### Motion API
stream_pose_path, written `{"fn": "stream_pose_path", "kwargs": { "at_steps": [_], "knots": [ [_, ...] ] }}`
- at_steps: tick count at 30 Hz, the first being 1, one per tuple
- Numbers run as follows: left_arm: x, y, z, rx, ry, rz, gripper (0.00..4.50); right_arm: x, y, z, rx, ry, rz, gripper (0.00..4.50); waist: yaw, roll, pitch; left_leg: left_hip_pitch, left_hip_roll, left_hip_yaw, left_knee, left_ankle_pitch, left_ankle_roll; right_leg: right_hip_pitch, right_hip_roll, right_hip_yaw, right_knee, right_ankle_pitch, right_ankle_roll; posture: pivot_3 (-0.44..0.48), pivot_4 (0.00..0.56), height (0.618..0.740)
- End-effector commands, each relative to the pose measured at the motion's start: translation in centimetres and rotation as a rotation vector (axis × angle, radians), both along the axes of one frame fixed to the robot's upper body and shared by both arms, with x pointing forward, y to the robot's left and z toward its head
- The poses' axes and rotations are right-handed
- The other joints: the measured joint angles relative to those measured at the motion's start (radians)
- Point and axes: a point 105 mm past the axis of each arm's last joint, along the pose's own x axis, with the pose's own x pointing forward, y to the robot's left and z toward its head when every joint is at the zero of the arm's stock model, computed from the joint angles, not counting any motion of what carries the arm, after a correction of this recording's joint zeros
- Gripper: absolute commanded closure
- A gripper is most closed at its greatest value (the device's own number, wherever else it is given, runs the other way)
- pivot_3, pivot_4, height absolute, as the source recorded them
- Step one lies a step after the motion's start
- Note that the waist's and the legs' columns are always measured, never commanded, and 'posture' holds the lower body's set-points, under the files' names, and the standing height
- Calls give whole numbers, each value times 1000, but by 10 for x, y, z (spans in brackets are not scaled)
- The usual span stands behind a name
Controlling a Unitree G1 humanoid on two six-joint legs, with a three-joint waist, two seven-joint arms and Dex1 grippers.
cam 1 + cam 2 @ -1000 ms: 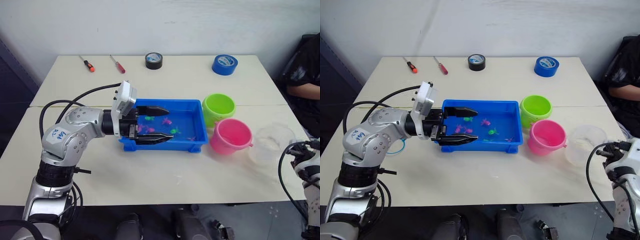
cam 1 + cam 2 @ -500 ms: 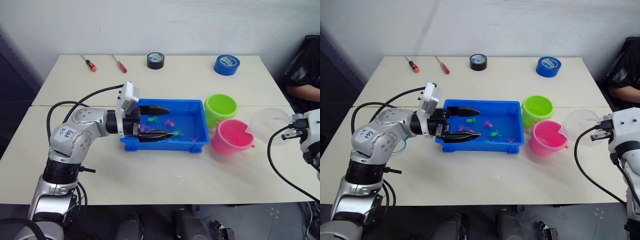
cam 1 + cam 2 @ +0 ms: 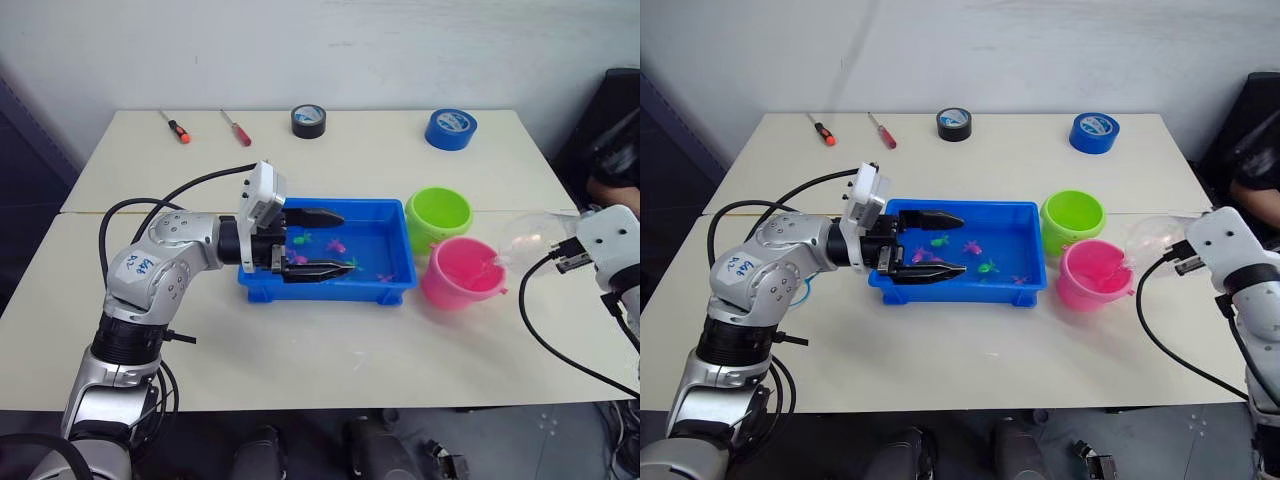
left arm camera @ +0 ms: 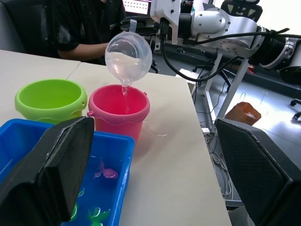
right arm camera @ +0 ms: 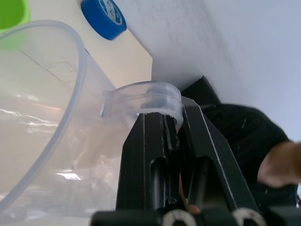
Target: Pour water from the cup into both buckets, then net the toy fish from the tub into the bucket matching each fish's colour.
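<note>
L gripper (image 3: 318, 243) hovers w/ fingers spread wide over the left end of the blue tub (image 3: 330, 290), holding nothing. Tub sits mid-worktop (image 3: 300, 350); tiny pink and green toy fish (image 3: 335, 243) lie inside. Just right of the tub: pink bucket (image 3: 460, 273), w/ lime green bucket (image 3: 437, 217) touching it on the far side. R gripper (image 5: 162, 155) is clamped on the handle of the clear cup (image 4: 128, 54), which is tipped above the pink bucket, a thin stream of water falling in. Far edge of worktop: two red-handled screwdrivers (image 3: 236, 128), black tape roll (image 3: 308, 121), blue tape roll (image 3: 450, 128). A person in dark clothing (image 4: 80, 28) sits beyond the right end.
</note>
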Motion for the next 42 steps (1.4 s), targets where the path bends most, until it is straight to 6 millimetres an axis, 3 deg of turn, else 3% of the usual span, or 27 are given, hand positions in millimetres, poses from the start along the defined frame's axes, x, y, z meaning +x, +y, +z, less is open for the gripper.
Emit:
{"fn": "stream_pose_path", "kwargs": {
  "at_steps": [1, 12, 20, 27, 34, 42],
  "knots": [
    [0, -1, 6, -11, -34, -2, 0, 1, 5, 21, -95, -69, 10, 4388, 0, 0, 0, 0, 0, 0, 0, 0, 0, 0, 0, 0, 0, 0, 0, 0, 150, 740],
    [3, 1, 6, -16, -39, 21, 0, 4, 7, 19, -53, -66, 4, 4388, 0, 0, 0, 0, 0, 0, 1, 0, 0, 0, 0, 0, 1, 0, 0, 0, 150, 740],
    [13, -2, 5, -29, -47, 60, 0, 4, -10, 14, 326, -67, -24, 4388, 1, 0, 0, 0, 0, 0, 1, 0, 0, 0, 0, 0, 2, 0, 0, 0, 150, 740],
    [17, -5, 8, -47, -44, 63, 0, 8, -27, 18, 518, -51, -69, 4388, 0, 0, 0, 0, 0, 0, 1, 0, 0, 0, 0, 0, 2, 0, 0, 0, 150, 740],
    [21, -6, 10, -63, -48, 77, 0, 43, -26, 31, 678, -49, -49, 4388, -4, 0, 0, 1, 0, 1, 1, 0, 0, 0, 0, 0, 3, 0, 0, 0, 150, 740],
    [31, -8, 13, -82, -42, 106, 0, 85, -14, 37, 537, -28, -16, 4388, -7, 0, 0, 0, 0, 1, 1, 1, 1, -2, -1, 0, 2, 0, 0, 0, 150, 740]
  ]
}}
